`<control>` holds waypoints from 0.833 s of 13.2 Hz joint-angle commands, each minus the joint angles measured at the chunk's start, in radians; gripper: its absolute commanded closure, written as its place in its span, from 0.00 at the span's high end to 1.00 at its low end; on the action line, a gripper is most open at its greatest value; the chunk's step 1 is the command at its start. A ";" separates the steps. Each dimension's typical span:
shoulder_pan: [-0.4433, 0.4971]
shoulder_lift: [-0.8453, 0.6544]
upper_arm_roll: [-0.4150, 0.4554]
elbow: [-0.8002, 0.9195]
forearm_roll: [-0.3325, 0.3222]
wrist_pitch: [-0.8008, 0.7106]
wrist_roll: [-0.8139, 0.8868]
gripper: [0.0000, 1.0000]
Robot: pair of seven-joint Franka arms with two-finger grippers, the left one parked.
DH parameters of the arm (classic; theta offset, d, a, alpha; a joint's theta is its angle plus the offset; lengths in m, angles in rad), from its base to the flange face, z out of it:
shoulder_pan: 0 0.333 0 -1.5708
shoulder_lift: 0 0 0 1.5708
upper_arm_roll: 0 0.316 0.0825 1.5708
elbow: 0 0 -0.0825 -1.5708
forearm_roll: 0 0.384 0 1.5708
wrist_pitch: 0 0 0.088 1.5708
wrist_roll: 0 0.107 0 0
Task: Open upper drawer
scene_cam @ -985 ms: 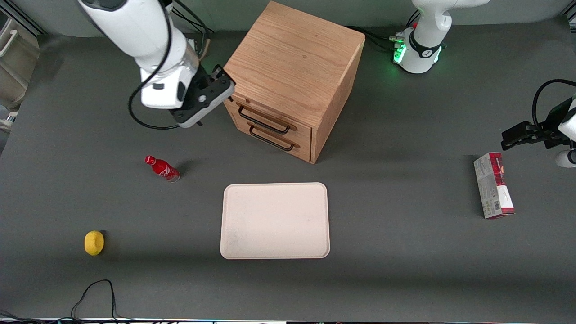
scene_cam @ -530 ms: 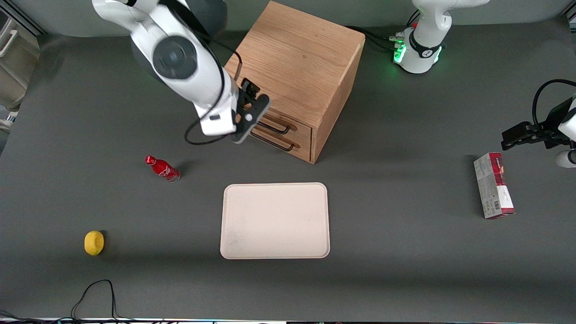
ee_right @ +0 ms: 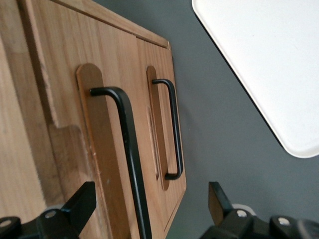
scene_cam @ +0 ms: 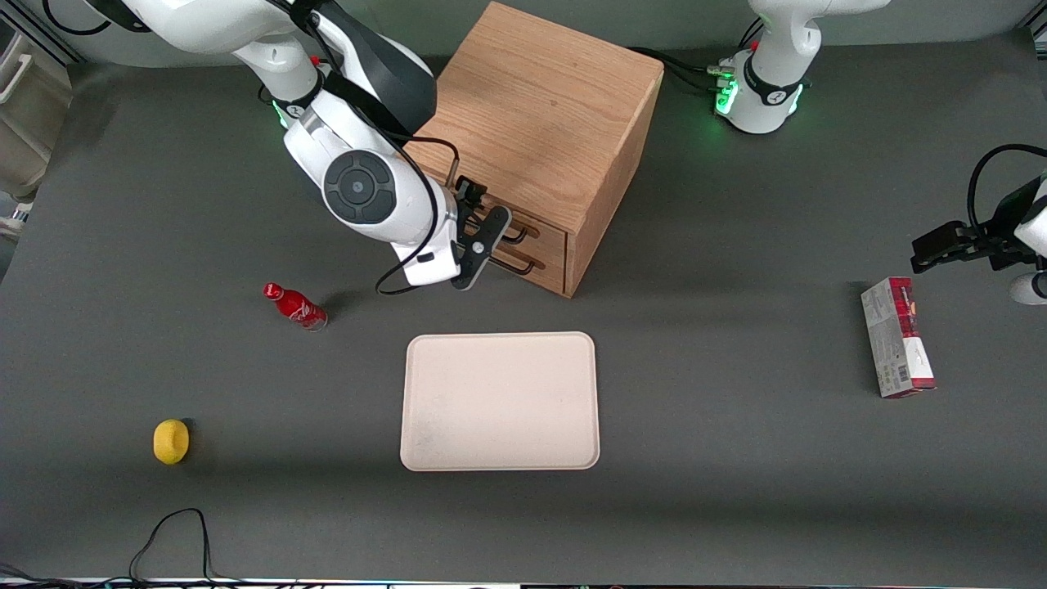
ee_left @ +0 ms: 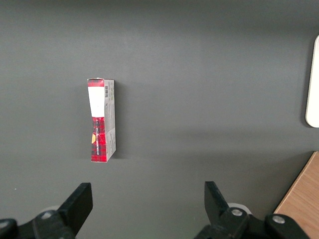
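Nearest the front camera, a small yellow lemon-shaped object is lying toward the working arm's end of the table, with a pale pink rectangular plastic tray sitting empty mid-table and a little red bottle lying farther back. None of these is getting in the way.

Farther on, the right arm's black two-finger gripper is hovering just in front of the light oak cube cabinet, its fingers spread wide. In the right wrist view the upper drawer's long black wire handle is passing between them, not yet pinched.

The upper drawer is sitting shut, directly above the matching lower drawer. The two handles are lying close together, so a small drop risks catching the lower one. Closing off-centre could let the thin wire slip out during the pull. Since the cabinet is merely standing on the table, a skewed pull could be dragging the whole cabinet along instead of sliding the drawer out.
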 commanded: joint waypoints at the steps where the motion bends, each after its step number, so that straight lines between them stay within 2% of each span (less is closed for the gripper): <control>1: -0.002 -0.013 0.001 -0.061 -0.026 0.071 -0.038 1.00; 7: -0.006 -0.002 -0.006 -0.112 -0.075 0.150 -0.069 1.00; 11: -0.008 0.005 -0.061 -0.099 -0.077 0.179 -0.125 1.00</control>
